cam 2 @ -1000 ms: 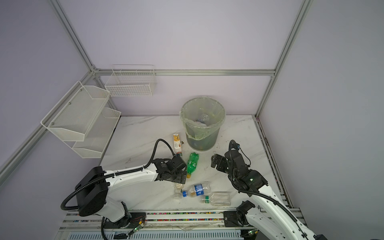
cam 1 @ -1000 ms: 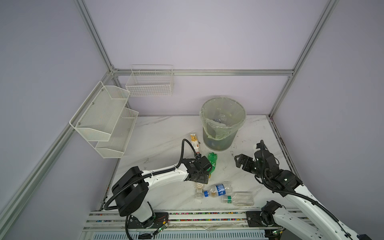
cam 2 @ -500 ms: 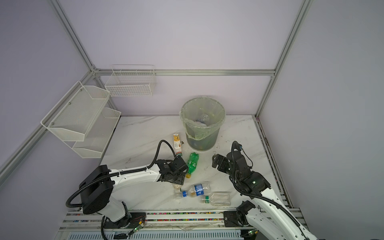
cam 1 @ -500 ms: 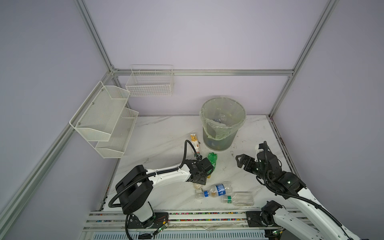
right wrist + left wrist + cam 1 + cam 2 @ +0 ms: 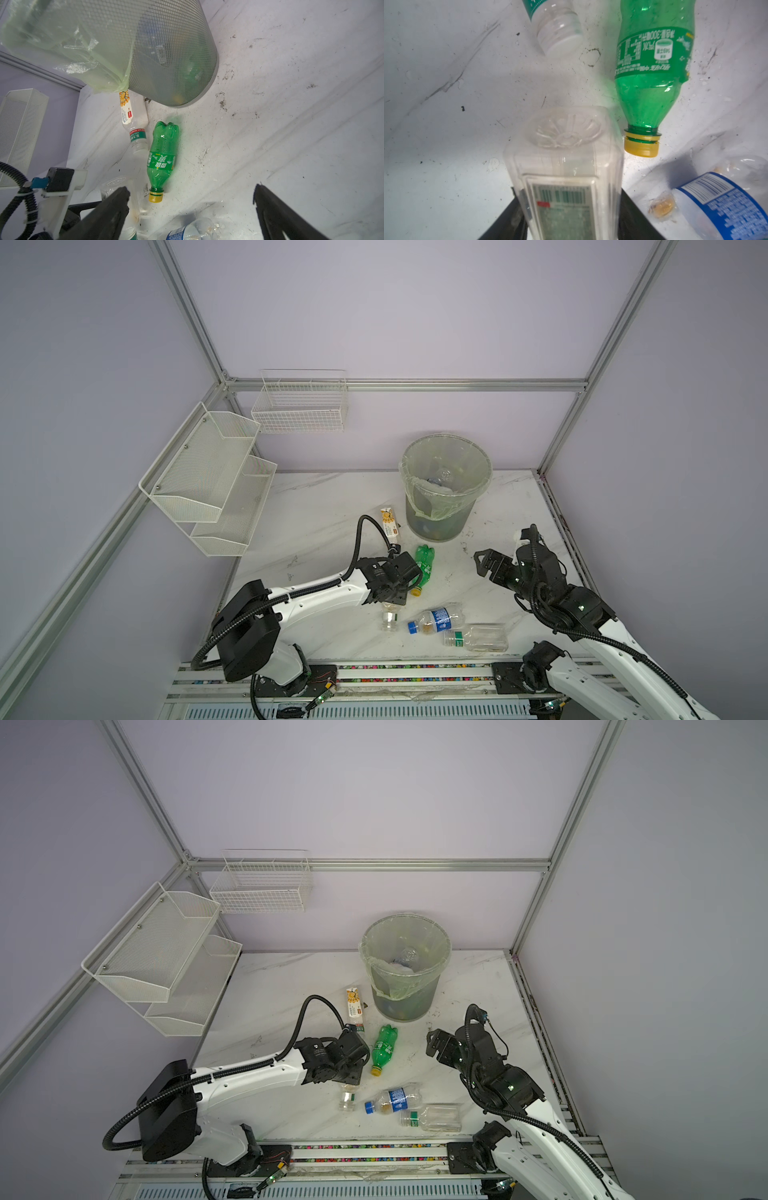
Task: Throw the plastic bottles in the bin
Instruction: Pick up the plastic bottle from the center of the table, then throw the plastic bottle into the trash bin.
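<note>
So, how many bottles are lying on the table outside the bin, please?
5: orange-labelled bottle beside the bin; green bottle nearby; clear bottle between the left fingers; blue-labelled bottle and green-labelled bottle farthest from the bin. Others may be hidden.

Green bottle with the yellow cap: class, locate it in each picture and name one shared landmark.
In a top view: green bottle, nearer the robot than the bin.
In a top view: green bottle, same spot.
Left wrist: green bottle, cap beside the clear square bottle.
Right wrist: green bottle near the bin.
Landmark: the blue-labelled bottle by its cap, in all four.
</note>
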Robot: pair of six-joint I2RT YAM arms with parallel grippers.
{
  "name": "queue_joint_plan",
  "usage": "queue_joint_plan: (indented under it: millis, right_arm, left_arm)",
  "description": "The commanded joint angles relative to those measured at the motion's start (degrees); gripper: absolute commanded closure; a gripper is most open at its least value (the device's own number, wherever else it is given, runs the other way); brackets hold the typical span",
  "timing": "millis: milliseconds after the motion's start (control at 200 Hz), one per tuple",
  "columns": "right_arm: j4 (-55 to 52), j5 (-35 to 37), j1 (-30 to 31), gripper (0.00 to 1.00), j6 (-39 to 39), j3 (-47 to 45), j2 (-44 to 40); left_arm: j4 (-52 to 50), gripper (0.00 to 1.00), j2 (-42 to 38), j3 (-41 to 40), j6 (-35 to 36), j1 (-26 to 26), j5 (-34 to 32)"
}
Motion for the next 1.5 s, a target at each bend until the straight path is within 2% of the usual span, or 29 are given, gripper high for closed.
queue_joint_plan:
  millis: [0,230,410,665,885,995,1135,1355,1495]
  right_arm:
    - [-1.0,1.4,0.0,0.03,0.7,0.3,-0.6]
    - [-0.6,1.1,0.0,0.03,0.7,0.3,0.2]
    - [-0.2,1.2,0.0,0.03,0.9,0.1,0.2]
    - [0.7,1.9,0.0,0.03,0.9,-0.2,1.1]
    - [0.6,2.6,0.0,0.03,1.4,-1.1,1.0]
    - [1.0,2.5,0.0,0.03,1.5,-1.7,1.2]
    - [1.3,2.5,0.0,0.03,1.4,-2.2,1.7]
    - [1.4,3.1,0.0,0.03,1.2,-2.2,2.3]
    - [1.3,2.8,0.0,0.03,1.1,-2.4,2.2]
  left_arm:
    - [-2.2,0.43,-2.8,3.4,-0.8,-0.1,-2.9]
    - [-3.9,0.43,-5.3,4.4,0.7,0.2,-4.5]
    - [-6.0,0.43,-8.3,8.3,2.5,1.8,-4.8]
    - [-5.2,0.43,-15.0,14.1,6.8,9.3,-2.6]
    - [-1.6,0.43,-16.6,21.6,12.1,14.9,1.7]
    - [2.1,0.43,-17.2,24.5,14.5,17.1,4.5]
    - [8.7,0.43,-17.7,26.5,18.1,17.5,6.1]
    - [21.2,0.42,-17.6,24.2,18.8,18.1,8.7]
    - [24.0,0.42,-14.2,27.6,19.3,18.1,9.2]
